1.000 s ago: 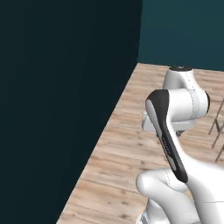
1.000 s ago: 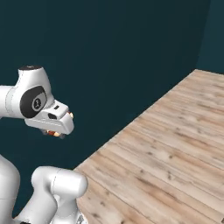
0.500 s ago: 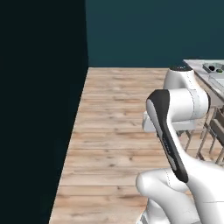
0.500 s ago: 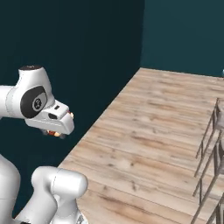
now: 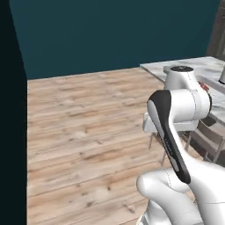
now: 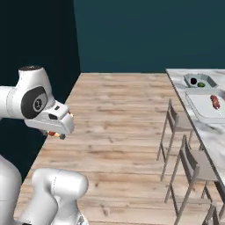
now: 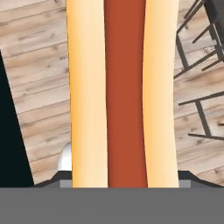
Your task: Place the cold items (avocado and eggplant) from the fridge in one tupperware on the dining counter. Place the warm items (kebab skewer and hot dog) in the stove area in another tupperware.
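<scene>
The room around me is mostly a dark teal wall point(image 6: 149, 35) that runs across the back, with a darker, near-black panel point(image 6: 30, 39) closing in on the left side. Below it lies a floor of pale wooden planks point(image 6: 114, 114), the boards running across the room with brown grain streaks. Along the right side stands the dining counter point(image 6: 211, 132), a long pale marbled slab whose near edge runs toward me; in the left base view its corner point(image 5: 193, 66) shows grey and veined behind my upper arm. Grey chairs point(image 6: 178, 132) with thin legs stand in a row just beside the counter's edge, their fronts turned to it. On the counter top sit two shallow containers: the far tupperware point(image 6: 200, 81) holds two small dark and green items that are too small to name, and the nearer tupperware point(image 6: 206, 107) holds the kebab skewer point(image 6: 215, 102), a short reddish stick lying inside it. My pincer point(image 6: 53, 132) hangs over the floor, well apart from the counter, and it is closed around the hot dog point(image 7: 124, 92): in the hand view the bun's two tan halves and the red sausage between them run straight up from my fingertips, with the planks and chair legs far beneath.
</scene>
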